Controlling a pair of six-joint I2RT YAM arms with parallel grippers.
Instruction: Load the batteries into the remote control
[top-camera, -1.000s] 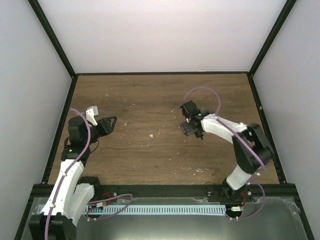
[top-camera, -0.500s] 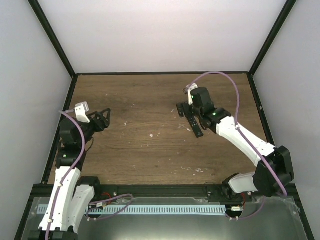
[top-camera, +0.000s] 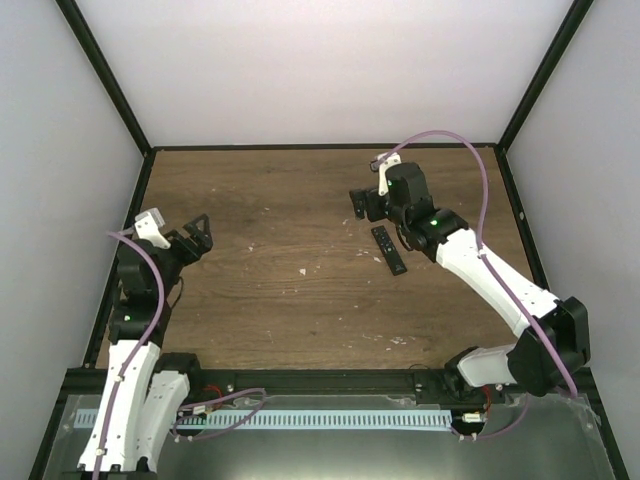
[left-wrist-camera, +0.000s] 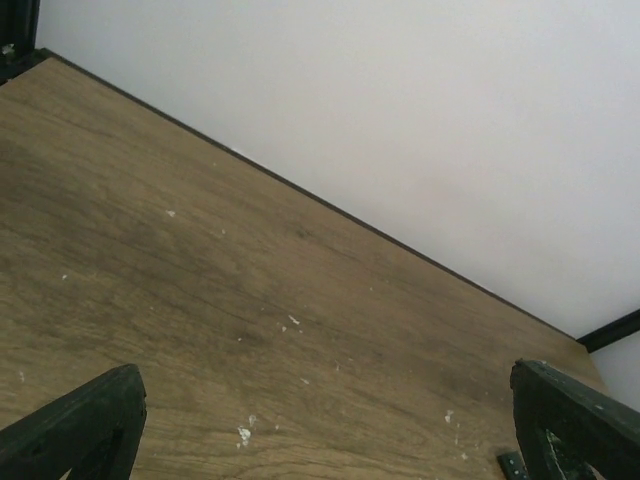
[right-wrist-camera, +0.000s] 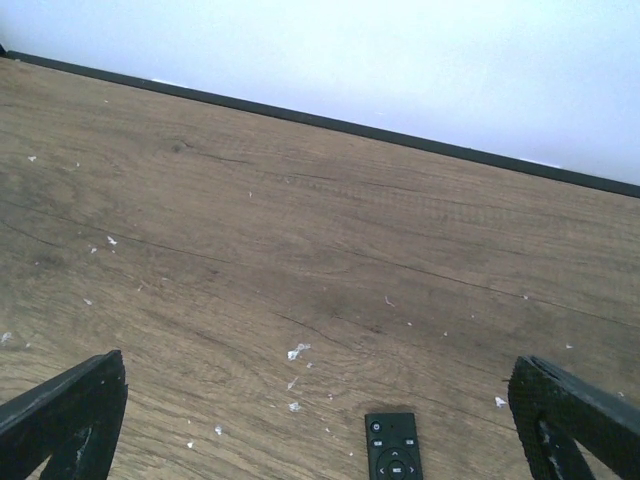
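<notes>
The slim black button-faced remote control now lies released, buttons up, right of centre on the brown wooden worktop. The right claw has spread and drawn toward the far edge. The left claw, also spread, has retreated leftward. No batteries show, so loading is probably finished.

The remote control is lying on the worktop right of centre, just before the right tool; the left tool is hovering far left.

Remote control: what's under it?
The remote control lies buttons up, flat on the brown wooden table. Its underside is covered, so the battery space cannot be seen.
</notes>
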